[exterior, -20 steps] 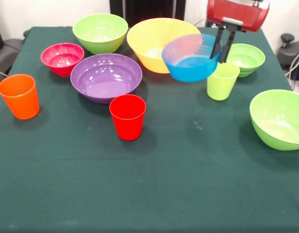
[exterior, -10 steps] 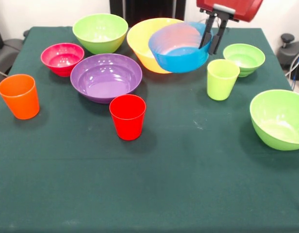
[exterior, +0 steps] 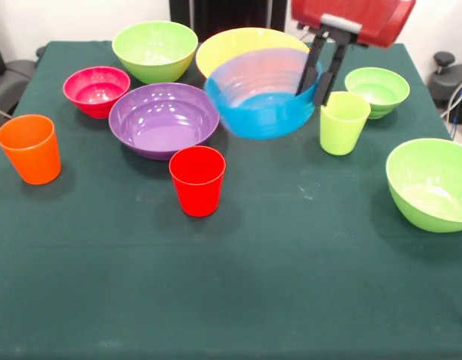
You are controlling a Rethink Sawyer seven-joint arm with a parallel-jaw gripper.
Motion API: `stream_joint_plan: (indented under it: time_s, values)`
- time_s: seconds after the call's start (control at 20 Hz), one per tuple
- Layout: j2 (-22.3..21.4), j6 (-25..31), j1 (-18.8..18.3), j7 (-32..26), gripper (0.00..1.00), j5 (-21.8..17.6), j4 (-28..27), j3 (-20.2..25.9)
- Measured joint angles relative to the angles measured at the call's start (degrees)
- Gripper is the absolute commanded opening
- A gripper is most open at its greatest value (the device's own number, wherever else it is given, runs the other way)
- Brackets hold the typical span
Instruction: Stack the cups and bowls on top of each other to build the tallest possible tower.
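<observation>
My gripper (exterior: 313, 96) comes down from the top right and is shut on the right rim of the blue bowl (exterior: 257, 105). It holds the bowl tilted, its opening facing the camera, in front of the large yellow bowl (exterior: 235, 43), much of which it hides. The purple bowl (exterior: 163, 120) sits just to the left. The magenta bowl (exterior: 96, 90) and a lime green bowl (exterior: 154, 49) stand at the back left. The orange cup (exterior: 30, 148), red cup (exterior: 197, 180) and lime green cup (exterior: 343, 122) stand upright and apart. No stacked tower shows.
A small lime green bowl (exterior: 377, 90) sits right of the gripper, behind the lime green cup. A larger lime green bowl (exterior: 432, 184) stands at the right edge. The green tablecloth (exterior: 238, 292) covers the table.
The gripper has carried the blue bowl leftwards and lower, from beside the lime green cup to in front of the yellow bowl, tilting it more towards the camera.
</observation>
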Motion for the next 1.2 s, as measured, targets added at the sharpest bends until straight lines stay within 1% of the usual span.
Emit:
stream_joint_plan:
  time_s: [0.15, 0.2, 0.55, 0.8, 1.2]
  values:
    - [1.57, 0.78, -1.36, 0.00, 0.00, 0.15, -3.23, 0.00]
    - [3.08, 1.38, -2.54, 0.00, 0.00, 0.27, -5.99, 0.02]
    - [7.69, 3.61, -6.22, 0.00, 0.00, 0.39, -13.45, 0.04]
    - [8.64, 4.62, -7.06, 0.00, 0.00, 0.39, -14.43, 0.04]
    - [8.69, 4.64, -7.05, 0.00, 0.00, 0.40, -14.36, 0.23]
